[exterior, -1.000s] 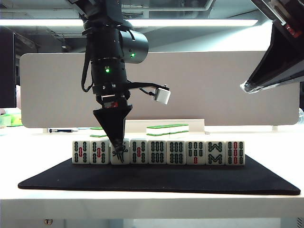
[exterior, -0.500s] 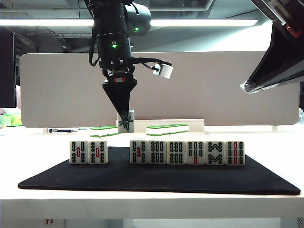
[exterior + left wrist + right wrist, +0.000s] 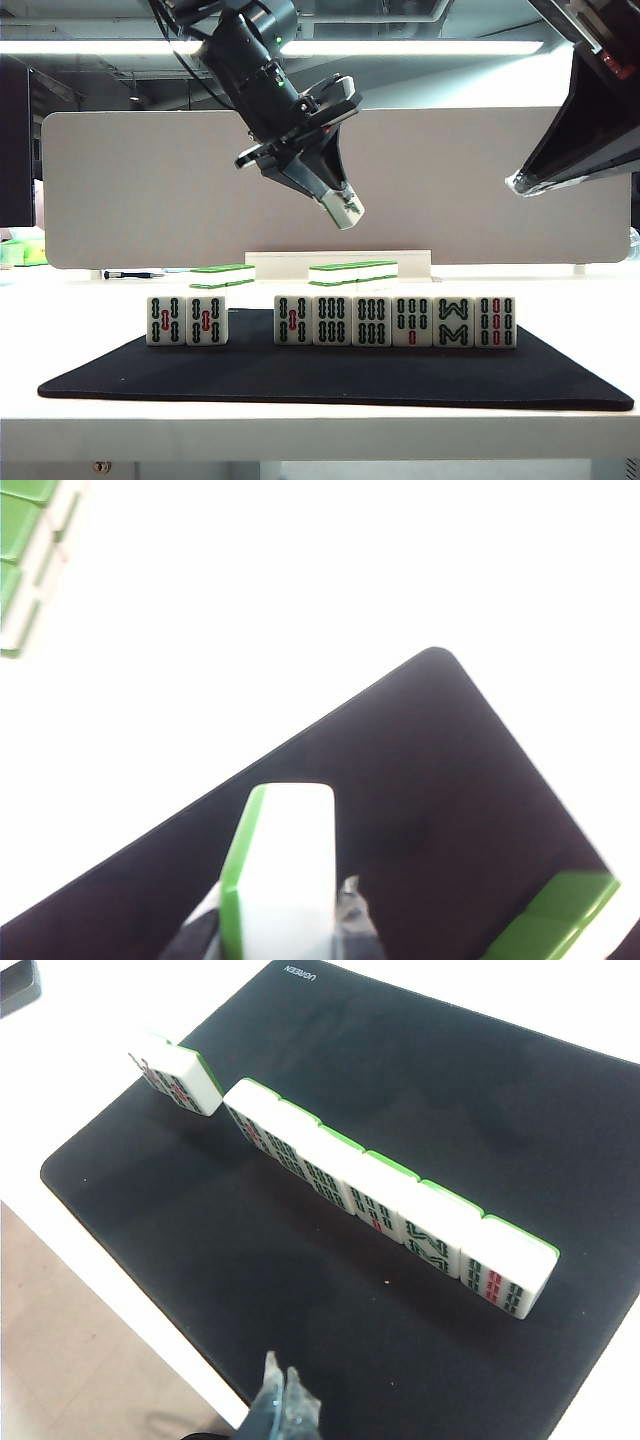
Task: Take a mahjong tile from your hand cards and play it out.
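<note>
Exterior view: the small white, green-backed mahjong tile (image 3: 345, 209) is gripped by the left pincer (image 3: 340, 203), high above the row of upright white hand cards (image 3: 395, 321). Right pincer (image 3: 283, 1400) is closed, raised at right.

Face of the mahjong tile (image 3: 283, 870) hidden, lower end cropped.

Mahjong tile (image 3: 345, 208) airborne, tilted; hand cards (image 3: 395, 321) upright w/ gap.
</note>
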Robot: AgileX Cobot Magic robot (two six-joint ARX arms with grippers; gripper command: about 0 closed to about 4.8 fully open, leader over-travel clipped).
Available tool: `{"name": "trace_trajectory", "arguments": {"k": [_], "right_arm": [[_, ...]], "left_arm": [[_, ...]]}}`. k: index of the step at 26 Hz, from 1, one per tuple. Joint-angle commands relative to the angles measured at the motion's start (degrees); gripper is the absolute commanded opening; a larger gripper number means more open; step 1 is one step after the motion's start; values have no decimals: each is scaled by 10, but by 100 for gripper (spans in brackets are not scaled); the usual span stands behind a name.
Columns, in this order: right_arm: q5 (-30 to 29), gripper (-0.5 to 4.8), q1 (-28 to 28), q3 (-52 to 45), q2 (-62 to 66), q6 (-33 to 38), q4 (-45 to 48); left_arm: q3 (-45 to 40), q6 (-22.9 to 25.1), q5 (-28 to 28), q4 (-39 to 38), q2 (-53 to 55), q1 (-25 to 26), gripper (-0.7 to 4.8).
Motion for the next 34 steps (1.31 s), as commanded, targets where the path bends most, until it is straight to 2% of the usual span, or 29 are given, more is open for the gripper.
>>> {"name": "trace_trajectory", "arguments": {"k": [1,6,11,16,20,34], "right_arm": [[1,-1,0,1,-1,-2,5],[1,-1,0,1,-1,-2,4],[1,-1,0,1,-1,-2,17],[1,-1,0,1,-1,-2,97],[0,-1,0,2,-1,-1,147],[-1,-1,0,1,-1,-1,135]], "left_arm": [[3,-69,43,25,21,8,51],[3,-192,90,15,57,28,52],[3,-240,127,8,72,48,52],[3,-267,148,-7,81,64,52],[3,-269,155,-12,83,68,52],[3,-269,152,-67,121,68,58]]}}
